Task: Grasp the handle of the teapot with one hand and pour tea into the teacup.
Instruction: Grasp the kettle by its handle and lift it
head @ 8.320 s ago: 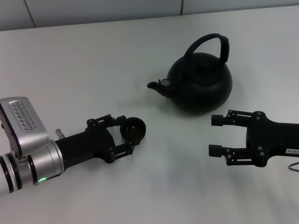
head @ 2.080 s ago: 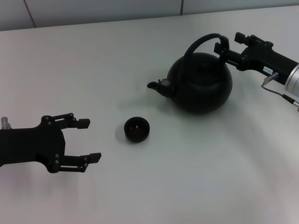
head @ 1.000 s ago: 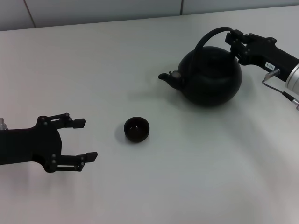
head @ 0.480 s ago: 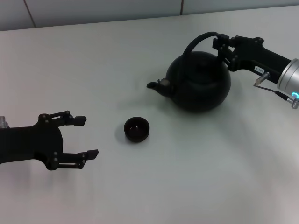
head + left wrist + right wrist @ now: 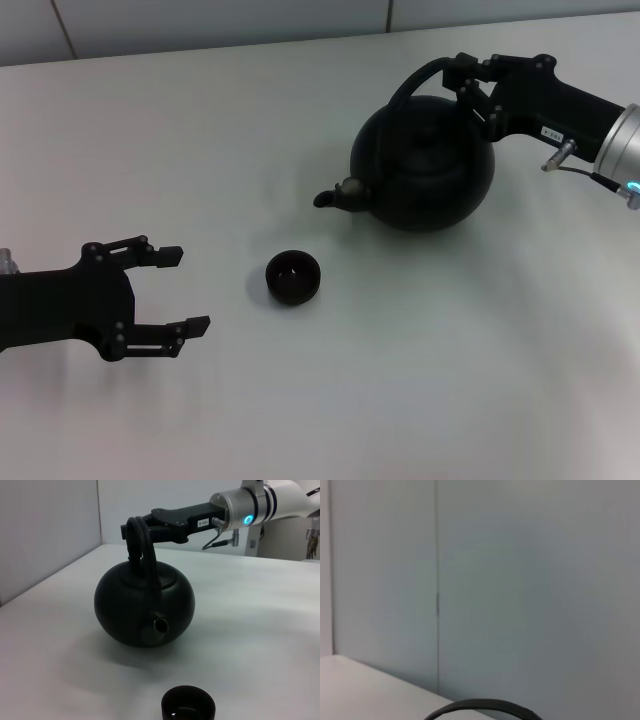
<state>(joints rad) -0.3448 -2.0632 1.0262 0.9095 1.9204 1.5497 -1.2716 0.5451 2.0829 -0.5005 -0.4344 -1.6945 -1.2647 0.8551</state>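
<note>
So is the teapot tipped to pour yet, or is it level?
Slightly tipped: the teapot leans spout-down toward the teacup, the right gripper shut on the handle. No tea shows leaving the spout.

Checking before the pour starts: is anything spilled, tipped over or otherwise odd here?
Nothing stands out. The teapot is held by its handle in the right gripper; the teacup stands upright nearer the spout, with no spill visible on the table. The left gripper waits open.

Right end effector (image 5: 468, 88) clamped, left (image 5: 178, 291) agape

one teapot (image 5: 424, 170), one teacup (image 5: 292, 277), two grippers (image 5: 172, 290)
</note>
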